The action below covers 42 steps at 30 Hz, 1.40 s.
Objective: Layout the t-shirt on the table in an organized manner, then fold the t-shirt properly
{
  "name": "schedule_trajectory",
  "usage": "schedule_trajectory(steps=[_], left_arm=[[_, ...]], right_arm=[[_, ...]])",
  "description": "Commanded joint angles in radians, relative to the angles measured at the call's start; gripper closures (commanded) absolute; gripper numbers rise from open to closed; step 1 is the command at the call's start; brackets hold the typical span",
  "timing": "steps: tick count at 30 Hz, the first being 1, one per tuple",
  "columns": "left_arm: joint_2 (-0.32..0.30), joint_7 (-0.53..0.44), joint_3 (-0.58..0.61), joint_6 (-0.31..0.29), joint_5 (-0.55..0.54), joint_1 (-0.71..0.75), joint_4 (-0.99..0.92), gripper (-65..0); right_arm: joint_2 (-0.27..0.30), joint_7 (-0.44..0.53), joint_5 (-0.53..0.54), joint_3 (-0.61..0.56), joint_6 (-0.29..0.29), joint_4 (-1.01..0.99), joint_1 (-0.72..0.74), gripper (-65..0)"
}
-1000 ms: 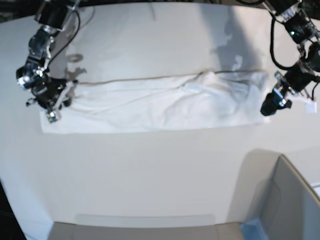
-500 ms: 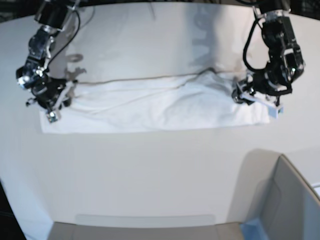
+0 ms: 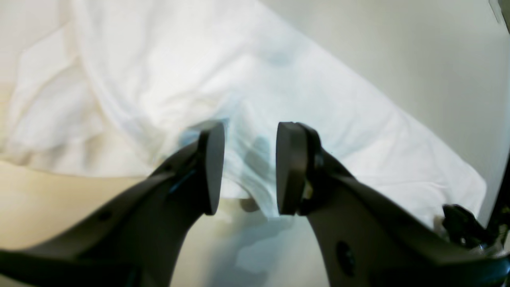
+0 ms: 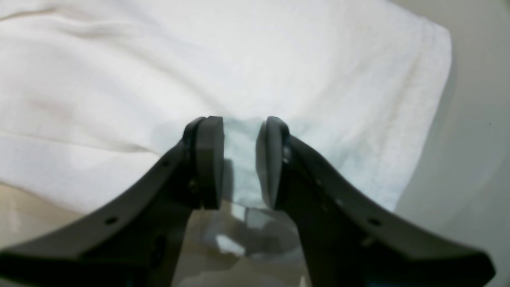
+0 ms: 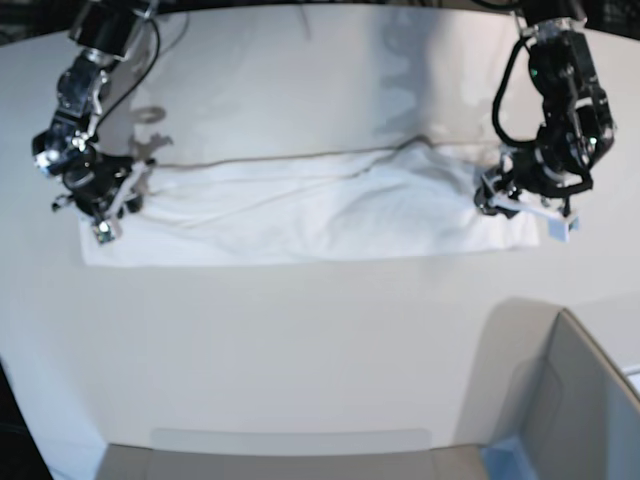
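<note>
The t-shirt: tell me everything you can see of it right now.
The white cloth t-shirt lies on the plain white table as a long, narrow folded band running side to side, wrinkled, bunched higher toward the left arm's end. Faint bluish print shows through the fabric in the left wrist view; no tag is visible. The right gripper sits low at one end and the left gripper at the other, each with parted jaws over the cloth; whether they touch it is unclear.
</note>
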Motion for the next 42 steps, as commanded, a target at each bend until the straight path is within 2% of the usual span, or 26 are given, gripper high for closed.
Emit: schedule_trajectory(steps=[1, 3, 7, 10, 21, 27, 31, 34, 38, 42], left_arm=[[-0.017, -0.036, 0.008, 0.014, -0.008, -0.006, 0.01, -21.0], [-0.04, -0.07, 0.032, 0.018, 0.031, -0.003, 0.01, -21.0], [-0.038, -0.077, 0.086, 0.014, 0.16, 0.011, 0.01, -21.0], [-0.037, -0.077, 0.143, 0.014, 0.207, 0.017, 0.01, -21.0], [-0.035, -0.087, 0.167, 0.011, 0.213, 0.017, 0.007, -21.0], [-0.035, -0.091, 0.169, 0.009, 0.213, 0.011, -0.062, -20.9], [-0.038, -0.145, 0.169, 0.009, 0.213, 0.014, -0.1, -20.5], [-0.038, -0.156, 0.169, 0.009, 0.212, 0.012, -0.111, -15.2], [-0.037, -0.165, 0.167, 0.009, 0.209, 0.009, -0.12, -4.9], [-0.034, -0.166, 0.158, 0.009, 0.207, -0.003, -0.123, -3.7]], right_arm=[[0.012, -0.037, -0.027, 0.0, 0.016, 0.005, 0.004, -18.6], [0.012, -0.037, -0.027, 0.0, 0.016, 0.005, 0.004, -18.6], [0.012, -0.037, -0.027, 0.0, 0.016, 0.005, 0.004, -18.6], [0.012, -0.037, -0.027, 0.0, 0.016, 0.005, 0.005, -18.6], [0.012, -0.037, -0.027, 0.0, 0.016, 0.005, 0.007, -18.6], [0.011, -0.037, -0.027, 0.0, 0.016, 0.005, 0.007, -18.6], [0.011, -0.037, -0.027, 0.0, 0.016, 0.005, 0.007, -18.6], [0.009, -0.037, -0.027, 0.0, 0.016, 0.005, 0.007, -18.6], [0.009, -0.037, -0.027, 0.0, 0.016, 0.005, 0.007, -18.6], [0.009, -0.037, -0.027, 0.0, 0.016, 0.005, 0.007, -18.6]])
